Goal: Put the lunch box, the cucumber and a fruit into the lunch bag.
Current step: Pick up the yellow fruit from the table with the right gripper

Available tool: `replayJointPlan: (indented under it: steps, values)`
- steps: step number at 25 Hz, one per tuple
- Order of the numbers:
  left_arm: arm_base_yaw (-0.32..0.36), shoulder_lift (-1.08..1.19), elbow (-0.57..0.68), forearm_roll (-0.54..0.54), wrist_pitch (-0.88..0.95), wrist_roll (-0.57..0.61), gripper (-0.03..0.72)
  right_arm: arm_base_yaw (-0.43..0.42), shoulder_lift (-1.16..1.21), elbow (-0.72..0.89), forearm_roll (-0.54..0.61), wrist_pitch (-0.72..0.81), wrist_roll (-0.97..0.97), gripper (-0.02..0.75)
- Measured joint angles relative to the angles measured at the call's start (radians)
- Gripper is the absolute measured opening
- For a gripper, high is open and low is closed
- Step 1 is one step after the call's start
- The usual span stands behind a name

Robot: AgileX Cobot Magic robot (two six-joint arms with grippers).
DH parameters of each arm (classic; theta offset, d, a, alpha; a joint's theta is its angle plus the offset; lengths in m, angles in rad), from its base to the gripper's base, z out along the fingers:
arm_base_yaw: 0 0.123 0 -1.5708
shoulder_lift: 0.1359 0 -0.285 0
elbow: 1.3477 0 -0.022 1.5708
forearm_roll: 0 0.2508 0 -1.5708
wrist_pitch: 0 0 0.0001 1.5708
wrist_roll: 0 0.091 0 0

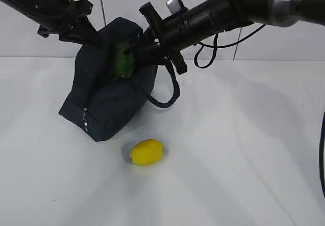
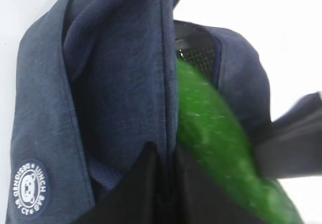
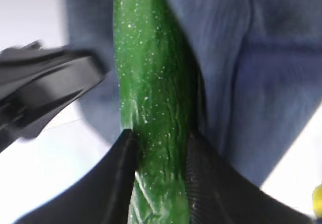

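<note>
White surface (image 1: 244,150). Navy bag (image 1: 104,104) stands upper left, mouth open. Left tool (image 2: 163,183) pinched tight on the bag's fabric edge, holding the mouth apart. Right tool (image 3: 161,168) clamps the cucumber (image 3: 153,98), its far end poking into the bag's opening. Yellow fruit (image 1: 146,152) sits on the surface just in front of the bag, apart from it.

Lunch bag (image 1: 104,101) mouth is blocked: cucumber (image 1: 123,61) fills it, both hands crowd its top edge. Bench (image 1: 244,150) right of the bag is open; only the lemon (image 1: 146,152) sits in front of it.
</note>
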Motion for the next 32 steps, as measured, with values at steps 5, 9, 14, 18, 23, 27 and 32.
replayJointPlan:
  steps: [5,9,14,18,23,27,32]
  values:
    - [0.0,0.0,0.0,-0.011,0.002,0.0,0.029,0.0,0.017,0.0,0.034,-0.098,0.002,0.256]
    - [0.0,0.0,0.0,-0.017,0.005,0.0,0.029,0.0,0.017,0.0,0.05,-0.22,-0.038,0.256]
    - [0.0,0.0,0.0,-0.052,0.01,0.0,0.029,0.0,0.024,0.0,0.054,-0.278,-0.122,0.255]
    - [0.0,0.002,0.0,-0.069,0.016,0.0,0.029,0.003,0.04,0.0,0.06,-0.293,-0.152,0.255]
    - [-0.006,0.004,0.0,-0.079,0.022,0.0,0.029,0.023,0.056,0.0,0.071,-0.313,-0.215,0.255]
    - [-0.025,0.004,0.0,-0.079,0.022,0.007,0.029,0.041,0.074,0.0,0.125,-0.325,-0.284,0.255]
    - [-0.027,0.004,0.0,-0.079,0.022,0.011,0.029,0.041,0.082,0.0,0.145,-0.317,-0.386,0.255]
